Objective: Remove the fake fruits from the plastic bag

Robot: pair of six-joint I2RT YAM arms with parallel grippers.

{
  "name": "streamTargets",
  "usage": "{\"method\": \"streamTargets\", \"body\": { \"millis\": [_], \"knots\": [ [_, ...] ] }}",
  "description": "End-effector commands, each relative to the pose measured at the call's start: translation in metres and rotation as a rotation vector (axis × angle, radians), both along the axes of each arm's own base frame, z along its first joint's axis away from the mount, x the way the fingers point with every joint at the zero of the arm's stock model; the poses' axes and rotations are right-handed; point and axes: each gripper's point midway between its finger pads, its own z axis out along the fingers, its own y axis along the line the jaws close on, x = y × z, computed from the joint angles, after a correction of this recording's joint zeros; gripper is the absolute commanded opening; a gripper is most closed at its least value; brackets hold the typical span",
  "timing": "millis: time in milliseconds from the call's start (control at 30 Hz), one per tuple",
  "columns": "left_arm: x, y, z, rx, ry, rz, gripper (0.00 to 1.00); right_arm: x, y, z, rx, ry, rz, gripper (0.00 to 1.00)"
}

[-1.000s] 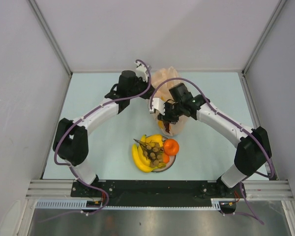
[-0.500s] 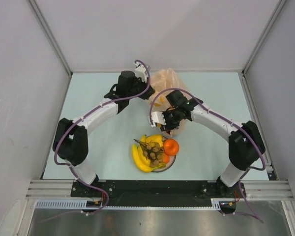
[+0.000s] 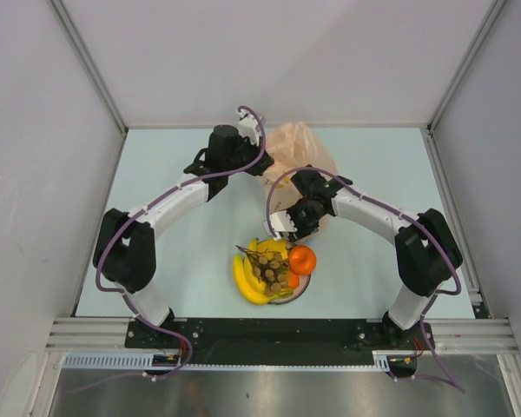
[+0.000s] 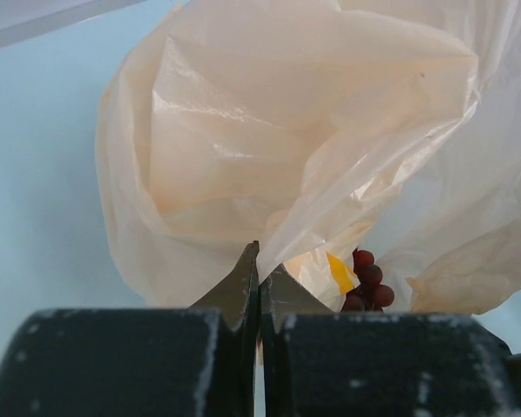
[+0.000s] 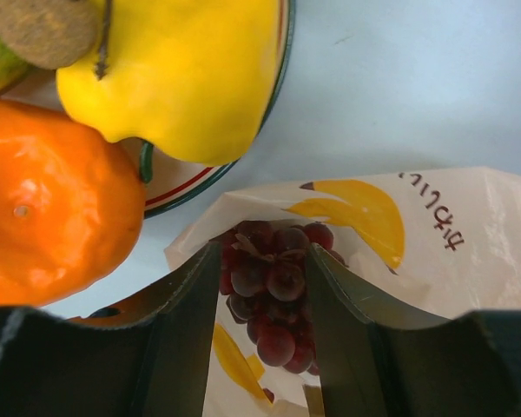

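Observation:
The pale-orange plastic bag [image 3: 297,149] lies at the back of the table. My left gripper [image 3: 265,168] is shut on a fold of the bag [image 4: 286,130] at its near edge. Just in front of the bag's mouth [image 5: 451,261], my right gripper [image 5: 262,252] is still open, closing over the dark purple grape bunch [image 5: 273,278]. In the top view the right gripper [image 3: 291,233] sits between bag and plate. The grapes [image 4: 367,282] also show at the mouth in the left wrist view. On the white plate [image 3: 306,283] rest bananas [image 3: 246,278], brownish grapes [image 3: 272,269], an orange [image 3: 302,259] and a yellow piece [image 3: 274,247].
The plate's green-and-red rim [image 5: 208,178] is a short way beyond my right fingertips, with the orange [image 5: 52,200] and the yellow piece [image 5: 182,69] on it. Grey walls close in the pale blue table [image 3: 182,252] on three sides.
My right arm has come down to the grape bunch at the bag's mouth, not yet holding it. The left arm has stayed put on the bag.

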Motion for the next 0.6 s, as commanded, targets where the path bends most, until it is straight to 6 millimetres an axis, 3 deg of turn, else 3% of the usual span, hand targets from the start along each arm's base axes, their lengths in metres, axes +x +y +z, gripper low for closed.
{"method": "streamTargets", "body": {
  "millis": [0, 567],
  "knots": [
    [0.006, 0.001, 0.016, -0.016, -0.041, 0.006, 0.00, -0.011, -0.003, -0.006, -0.029, -0.019, 0.119, 0.48],
    [0.002, 0.003, 0.010, 0.000, -0.037, 0.008, 0.00, -0.012, -0.001, -0.022, -0.053, -0.027, 0.195, 0.39]
  ]
}}
